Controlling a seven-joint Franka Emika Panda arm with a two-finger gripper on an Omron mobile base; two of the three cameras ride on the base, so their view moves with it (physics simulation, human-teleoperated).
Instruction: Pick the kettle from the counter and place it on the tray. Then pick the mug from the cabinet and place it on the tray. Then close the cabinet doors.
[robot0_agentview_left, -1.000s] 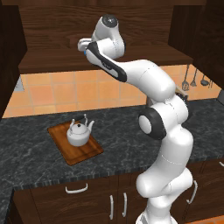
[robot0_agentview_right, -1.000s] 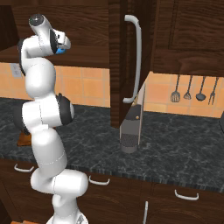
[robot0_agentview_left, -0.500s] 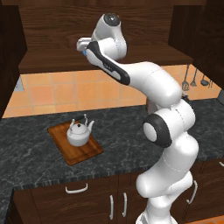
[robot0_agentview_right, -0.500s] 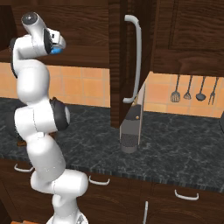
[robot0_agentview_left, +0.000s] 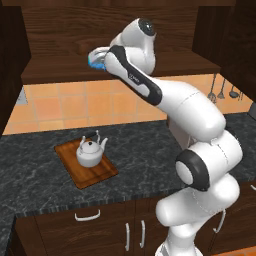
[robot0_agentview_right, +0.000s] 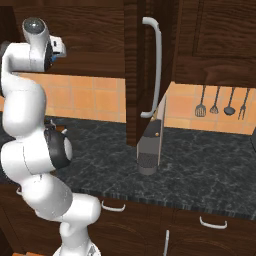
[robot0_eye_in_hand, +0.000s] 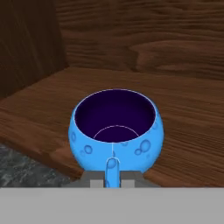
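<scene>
The arm reaches up into the open cabinet (robot0_agentview_left: 60, 30), and its hand (robot0_eye_in_hand: 112, 183) sits at the blue mug (robot0_eye_in_hand: 114, 131) above the wooden shelf (robot0_eye_in_hand: 183, 113). The mug's small handle faces the camera between the fingertips; whether they press it cannot be told. In the left base view the mug (robot0_agentview_left: 96, 59) shows as a blue edge just past the wrist. Below, the kettle (robot0_agentview_left: 90, 152) stands on the tray (robot0_agentview_left: 95, 176), which lies on the dark counter (robot0_agentview_left: 145, 145). To the right, an open cabinet door (robot0_agentview_right: 134, 60) with a silver bar handle (robot0_agentview_right: 156, 65) juts forward, with a grey coffee machine (robot0_agentview_right: 150, 147) beneath it. Utensils (robot0_agentview_right: 222, 102) hang on the tiled wall.
</scene>
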